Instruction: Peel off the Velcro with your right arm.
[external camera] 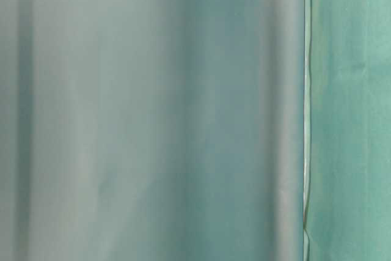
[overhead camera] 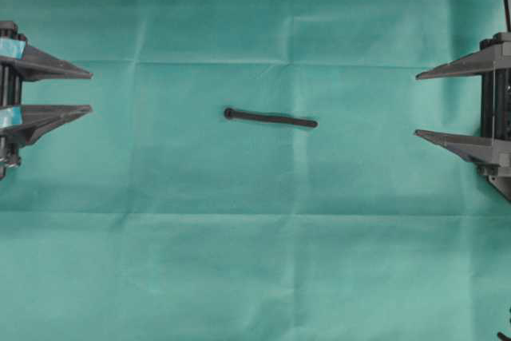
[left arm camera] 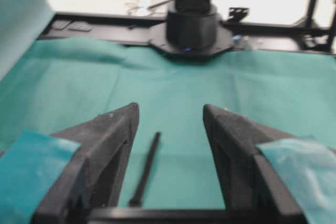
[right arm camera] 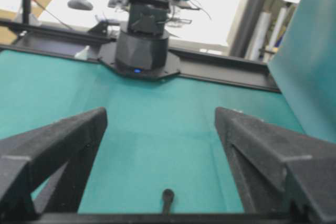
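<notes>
The Velcro (overhead camera: 270, 118) lies flat at mid-frame on the green table (overhead camera: 255, 261), well apart from both claws. The right claw (overhead camera: 416, 105) and left claw (overhead camera: 91, 92) stand spread and empty. The right should likely pinch only the top layer at one end

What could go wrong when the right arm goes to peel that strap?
The strap lies flat and loose on the cloth, so the right hand may pinch both layers or snag cloth. Nothing pins it; the left hand is open and far off, so it may simply lift unpeeled.
</notes>
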Available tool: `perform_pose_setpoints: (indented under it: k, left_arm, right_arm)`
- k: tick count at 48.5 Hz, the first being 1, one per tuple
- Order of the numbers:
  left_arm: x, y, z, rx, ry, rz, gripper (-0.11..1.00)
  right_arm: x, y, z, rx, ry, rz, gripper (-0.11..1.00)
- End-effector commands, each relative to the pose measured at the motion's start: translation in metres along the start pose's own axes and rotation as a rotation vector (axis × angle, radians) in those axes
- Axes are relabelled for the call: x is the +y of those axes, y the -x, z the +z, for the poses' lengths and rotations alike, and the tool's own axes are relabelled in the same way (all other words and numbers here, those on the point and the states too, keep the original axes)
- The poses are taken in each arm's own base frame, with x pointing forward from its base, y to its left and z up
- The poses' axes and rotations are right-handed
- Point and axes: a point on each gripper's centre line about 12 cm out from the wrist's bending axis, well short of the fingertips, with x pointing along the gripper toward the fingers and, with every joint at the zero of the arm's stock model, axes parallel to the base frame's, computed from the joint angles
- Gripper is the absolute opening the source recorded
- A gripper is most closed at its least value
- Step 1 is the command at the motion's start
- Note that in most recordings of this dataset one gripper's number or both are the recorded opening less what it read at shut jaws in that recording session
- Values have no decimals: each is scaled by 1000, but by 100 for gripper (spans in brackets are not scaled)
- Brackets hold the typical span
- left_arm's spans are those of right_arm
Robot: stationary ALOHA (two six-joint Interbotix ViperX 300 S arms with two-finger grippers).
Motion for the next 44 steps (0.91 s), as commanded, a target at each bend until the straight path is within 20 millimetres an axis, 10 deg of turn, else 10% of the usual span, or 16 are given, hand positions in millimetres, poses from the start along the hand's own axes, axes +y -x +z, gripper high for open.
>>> perform_pose_setpoints:
  k: [1,44]
  left_arm:
    - [3,-11,5,-2,0,18,56]
    - [16,-154,-24,162,-11,51,56]
  right_arm:
    - [-1,-2,5,-23,3,-3,67]
    - [0,1,0,-31,3,-2,67]
